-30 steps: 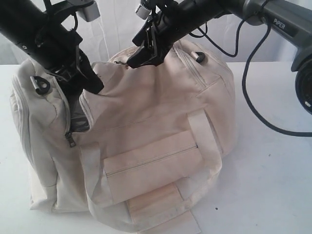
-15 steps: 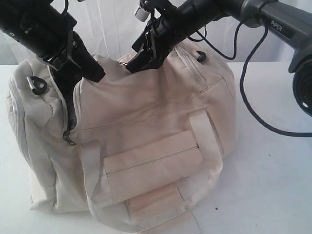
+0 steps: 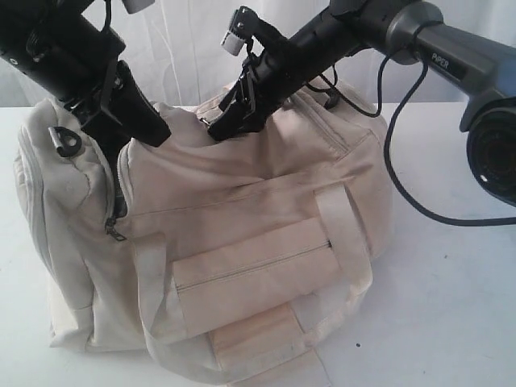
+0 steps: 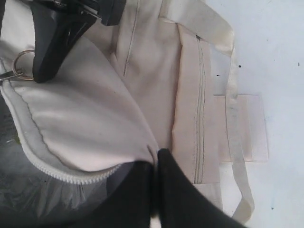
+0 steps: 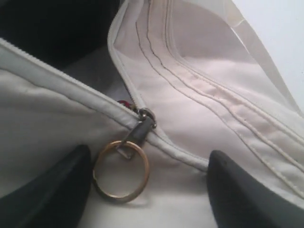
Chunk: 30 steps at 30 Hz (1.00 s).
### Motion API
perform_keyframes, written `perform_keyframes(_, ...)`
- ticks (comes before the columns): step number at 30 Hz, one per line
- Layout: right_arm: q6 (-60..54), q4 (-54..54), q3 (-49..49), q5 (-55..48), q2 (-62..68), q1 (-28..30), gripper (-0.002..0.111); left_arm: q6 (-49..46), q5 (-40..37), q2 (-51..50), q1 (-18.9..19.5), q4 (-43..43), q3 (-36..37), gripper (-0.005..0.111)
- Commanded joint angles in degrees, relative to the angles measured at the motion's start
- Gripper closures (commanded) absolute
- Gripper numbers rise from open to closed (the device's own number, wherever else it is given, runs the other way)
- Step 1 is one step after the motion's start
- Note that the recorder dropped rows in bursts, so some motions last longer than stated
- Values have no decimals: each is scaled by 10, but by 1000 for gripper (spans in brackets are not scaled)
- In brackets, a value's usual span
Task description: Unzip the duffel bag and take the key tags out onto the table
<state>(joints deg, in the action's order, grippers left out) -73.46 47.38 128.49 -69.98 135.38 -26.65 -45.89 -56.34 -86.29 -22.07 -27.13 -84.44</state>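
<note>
One bag, one table, two arms, and a few small fittings.

One duffel bag [image 3: 242, 201] sits on one table [image 3: 451, 306]. Two black arms enter from the top of the frame, ending in the left gripper [image 3: 160, 133] at upper left and the right gripper [image 3: 211, 122] at upper centre. The bag shows one front zip pocket [image 3: 250, 278]. It has two black strap rings, the left ring [image 3: 64, 142] at the far left and the right ring [image 3: 329, 93] near the top right of centre. There are two zipper pulls, the side pull [image 3: 115, 232] at left and the top pull [image 5: 140, 128], which carries one brass ring [image 5: 121, 172]. One black cable [image 3: 403, 169] loops at right. One dark speck [image 3: 358, 345] lies at lower right.
</note>
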Motion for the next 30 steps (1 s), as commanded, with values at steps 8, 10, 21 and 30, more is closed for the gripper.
perform_keyframes(8, 55, -20, 0, 0, 7, 2, 87, -6, -43, 11, -3, -24, -2, 107)
perform_keyframes(10, 55, -21, 0, 0, 5, 2, 100, -6, -43, 11, -3, -24, -2, 107)
perform_keyframes(21, 96, -91, 0, 20, -34, 7, 108, 10, -45, -8, -3, -2, -2, 107)
perform_keyframes(30, 112, -95, 2, 90, -44, 22, 108, 15, -46, -23, -3, 7, -2, 107)
